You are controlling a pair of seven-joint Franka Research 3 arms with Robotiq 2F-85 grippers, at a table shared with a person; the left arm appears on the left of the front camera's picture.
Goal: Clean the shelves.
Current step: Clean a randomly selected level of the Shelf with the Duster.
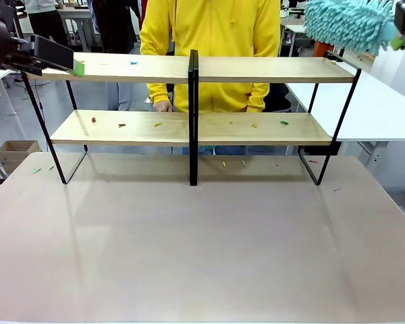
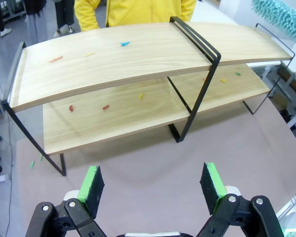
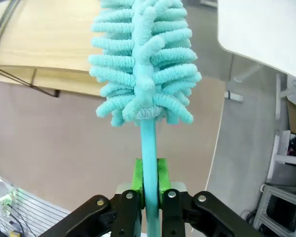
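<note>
The beige tabletop [image 1: 202, 250] carries the shelves [image 1: 256, 69] on its far part. Their long axis runs across the front view from left to right, and the open front faces the robot. A person in a yellow hoodie [image 1: 209, 27] stands behind the shelves, near the black central upright.

A teal chenille duster [image 1: 344, 23] hangs above the shelves' right end, with its head pointing toward the upright. The right wrist view shows what the front view cuts off: the right gripper [image 3: 149, 175] has its fingers clamped on the duster's [image 3: 143, 64] thin handle.

The left gripper [image 1: 77, 66] sits by the shelves' left end at top-board height. Its own wrist view shows that gripper [image 2: 153, 180] spread wide, holding nothing, in front of the shelves [image 2: 138, 59] and apart from them.

That view also shows coloured scraps [image 2: 124, 44] on the top board, and more lie on the lower board.
</note>
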